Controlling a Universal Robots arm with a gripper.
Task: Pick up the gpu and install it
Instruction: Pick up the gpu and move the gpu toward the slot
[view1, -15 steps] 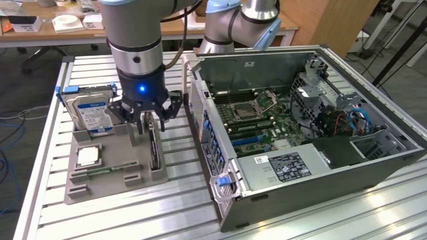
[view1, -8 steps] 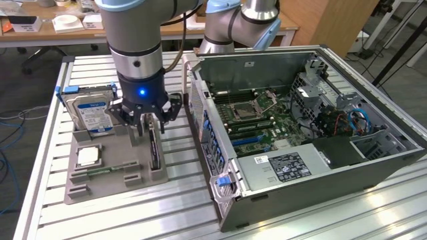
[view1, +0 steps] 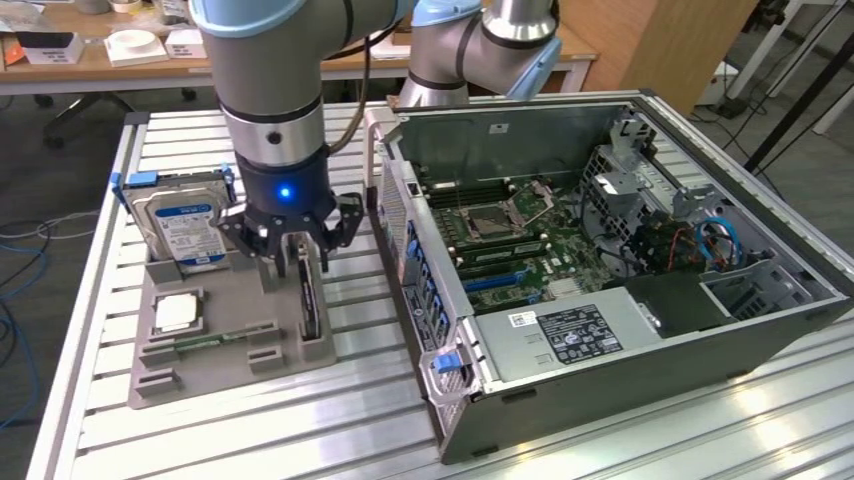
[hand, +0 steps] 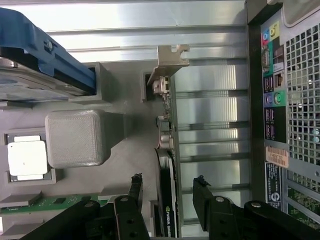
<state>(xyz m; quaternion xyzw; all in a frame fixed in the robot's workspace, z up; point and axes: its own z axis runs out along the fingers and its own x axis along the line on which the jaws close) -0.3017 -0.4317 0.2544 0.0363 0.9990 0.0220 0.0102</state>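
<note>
The gripper (view1: 299, 268) hangs over the grey holder tray (view1: 220, 378), at the tray's edge nearest the computer case (view1: 641, 352); its jaws stand wide apart and have hold of nothing.

The gpu (view1: 311, 305) stands on its long edge in a slot along that same tray edge, a thin black card running the length of the edge; its silver bracket (hand: 171, 59) is at the end away from the gripper. In the wrist view the 2 fingers (hand: 134, 196) sit 1 on each side of the card, with a gap of bare tray or tabletop showing between each finger and the card; they straddle it without touching.

On the tray's far edge from the case, at the back corner, a hard drive (view1: 184, 225) with a blue label leans in its own bay; a square processor (view1: 175, 313) lies flat in a pocket near the middle of that edge; a slim green memory stick (view1: 214, 340) stands on its long edge beside it, toward the tray's front edge.

The tray rests on a slatted aluminium tabletop (view1: 334, 425), on the exterior view's left; the case lies on its side just beside the tray on the exterior view's right, its side panel off and the motherboard (view1: 514, 245) open to view.
</note>
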